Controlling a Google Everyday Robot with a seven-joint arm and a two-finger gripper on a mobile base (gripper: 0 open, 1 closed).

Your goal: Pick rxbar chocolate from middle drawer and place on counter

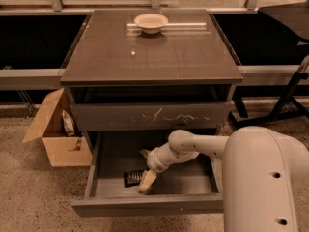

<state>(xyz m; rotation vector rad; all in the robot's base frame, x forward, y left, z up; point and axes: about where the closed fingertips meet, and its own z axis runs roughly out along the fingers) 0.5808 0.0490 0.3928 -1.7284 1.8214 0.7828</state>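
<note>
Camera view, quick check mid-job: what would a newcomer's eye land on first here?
The big white arm reaches down into the open middle drawer, its claw low at the right end of the black rxbar chocolate lying on the drawer floor. Next comes the glossy counter above, with a pale bowl near its back edge. An open cardboard box sits on the floor at the picture's left.
</note>
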